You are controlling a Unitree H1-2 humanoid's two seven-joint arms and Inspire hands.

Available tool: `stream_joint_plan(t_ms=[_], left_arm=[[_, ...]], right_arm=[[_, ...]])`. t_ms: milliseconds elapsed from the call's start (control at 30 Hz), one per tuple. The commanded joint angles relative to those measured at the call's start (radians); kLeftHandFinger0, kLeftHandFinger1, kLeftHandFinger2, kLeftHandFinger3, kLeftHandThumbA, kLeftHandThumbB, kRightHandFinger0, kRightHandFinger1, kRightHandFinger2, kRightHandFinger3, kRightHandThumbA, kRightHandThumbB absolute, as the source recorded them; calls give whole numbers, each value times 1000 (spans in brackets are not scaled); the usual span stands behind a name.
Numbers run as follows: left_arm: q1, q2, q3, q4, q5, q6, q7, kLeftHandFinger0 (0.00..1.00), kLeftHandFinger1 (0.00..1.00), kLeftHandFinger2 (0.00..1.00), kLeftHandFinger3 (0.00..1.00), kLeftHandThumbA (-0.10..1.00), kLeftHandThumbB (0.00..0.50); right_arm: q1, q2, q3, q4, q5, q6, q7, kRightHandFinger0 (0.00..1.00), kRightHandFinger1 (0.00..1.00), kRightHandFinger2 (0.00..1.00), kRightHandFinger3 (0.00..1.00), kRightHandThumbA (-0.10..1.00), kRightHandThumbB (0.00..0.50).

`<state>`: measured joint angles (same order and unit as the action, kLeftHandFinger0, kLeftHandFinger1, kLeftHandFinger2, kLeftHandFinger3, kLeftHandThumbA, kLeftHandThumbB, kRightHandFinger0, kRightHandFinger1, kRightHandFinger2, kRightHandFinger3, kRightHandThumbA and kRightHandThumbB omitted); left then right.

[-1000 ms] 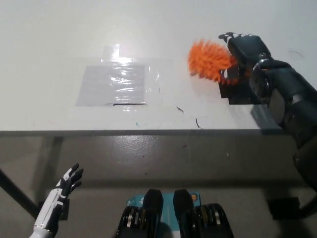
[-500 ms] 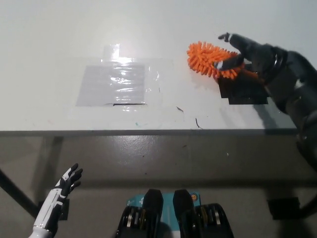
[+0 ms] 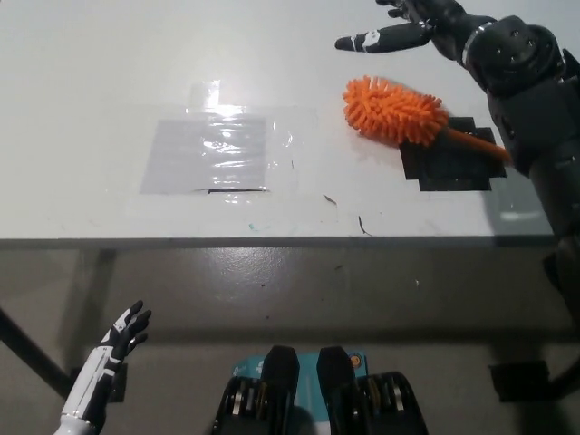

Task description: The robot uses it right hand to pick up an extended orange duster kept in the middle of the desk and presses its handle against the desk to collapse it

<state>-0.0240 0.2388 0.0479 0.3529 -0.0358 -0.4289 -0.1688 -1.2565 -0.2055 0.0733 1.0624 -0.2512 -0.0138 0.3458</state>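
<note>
On the white desk (image 3: 109,72) lies the orange duster (image 3: 395,111); right hand (image 3: 412,25) above, fingers spread, empty.

Right hand (image 3: 412,27) released orange duster (image 3: 399,111), lifted away, fingers spread; duster now flat on desk (image 3: 91,91)

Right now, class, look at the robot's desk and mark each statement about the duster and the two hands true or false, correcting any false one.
1. The orange duster lies on the desk. True.
2. The right hand grips the duster. False: it is open, above and apart from it.
3. The left hand rests on the desk. False: it hangs below the desk edge, fingers apart.
4. The duster's handle end lies over a black patch. True.
</note>
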Motion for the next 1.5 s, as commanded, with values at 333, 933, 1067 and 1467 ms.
stream_joint_plan(t_ms=[333, 933, 1067, 1467], left_arm=[[-23, 11, -2, -30, -29, -41, -38, 1000, 1000, 1000, 1000, 1000, 311], [-9, 8, -10, -16, -37, -41, -56, 1000, 1000, 1000, 1000, 1000, 286], [-13, 7, -10, -12, -38, -41, -56, 1000, 1000, 1000, 1000, 1000, 279], [-27, -3, -14, -10, -31, -41, -58, 1000, 1000, 1000, 1000, 1000, 277]], right_arm=[[817, 60, -77, -1834, 60, -289, -155, 1000, 1000, 1000, 1000, 1000, 500], [1382, 201, 115, -1718, 100, -456, -277, 1000, 1000, 1000, 1000, 1000, 409], [1399, 178, 121, -1645, 79, -456, -351, 1000, 1000, 1000, 1000, 1000, 333], [1315, 182, 57, -1097, 84, -456, -463, 1000, 1000, 1000, 1000, 1000, 251]])
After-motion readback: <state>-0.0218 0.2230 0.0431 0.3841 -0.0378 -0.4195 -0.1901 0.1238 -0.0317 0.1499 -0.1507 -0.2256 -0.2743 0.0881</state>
